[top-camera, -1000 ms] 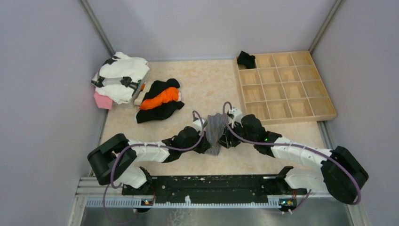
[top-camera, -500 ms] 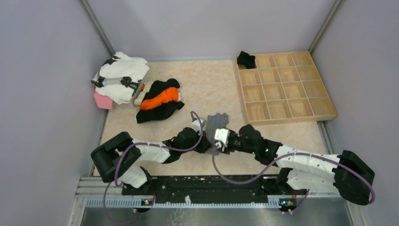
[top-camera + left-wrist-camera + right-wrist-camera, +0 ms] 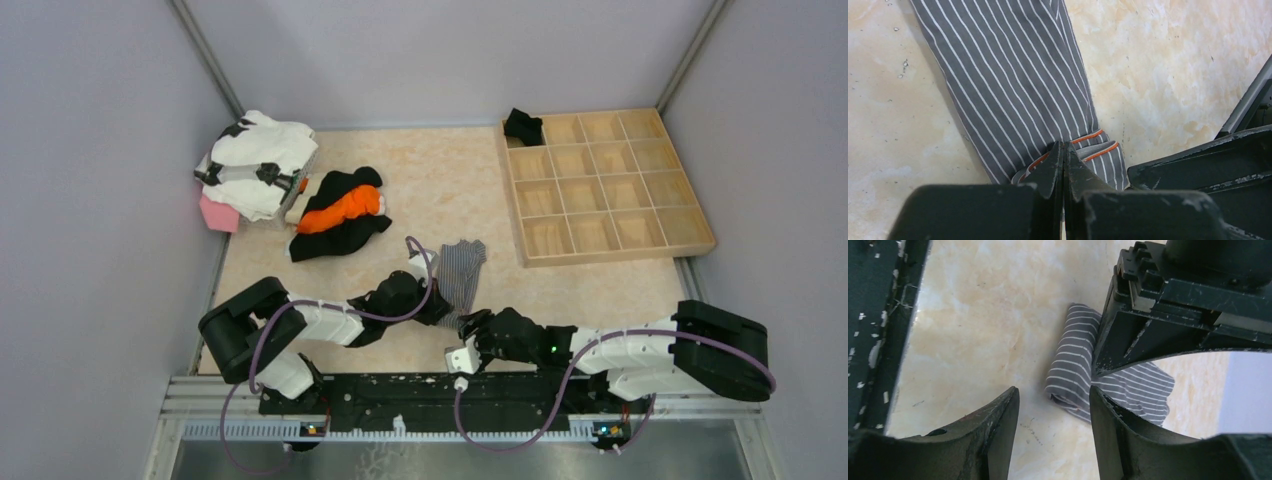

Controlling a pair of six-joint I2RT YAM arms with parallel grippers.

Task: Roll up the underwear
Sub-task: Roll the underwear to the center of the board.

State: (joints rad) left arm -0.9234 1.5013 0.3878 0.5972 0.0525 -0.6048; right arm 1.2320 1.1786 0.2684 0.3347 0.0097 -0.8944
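The grey striped underwear [image 3: 463,268] lies flat on the table, its near end folded into a small roll with orange trim [image 3: 1083,150]. My left gripper [image 3: 441,306] is shut with its tips [image 3: 1064,149] on that rolled end. My right gripper [image 3: 477,323] is open and empty, just near-right of the roll and not touching it. In the right wrist view the roll [image 3: 1073,372] lies beyond the spread fingers [image 3: 1053,407]. The black underwear [image 3: 522,125] sits in the far-left compartment of the wooden tray [image 3: 700,245].
A black and orange garment [image 3: 340,215] lies left of centre. A white and black pile [image 3: 258,162] and a pink block [image 3: 218,214] are at the far left. The black base rail [image 3: 430,388] runs along the near edge, close behind the right gripper.
My right gripper has left the striped underwear and drawn back toward the near edge, now open. The left gripper has stayed on the near end. The cloth's far end lies flatter.
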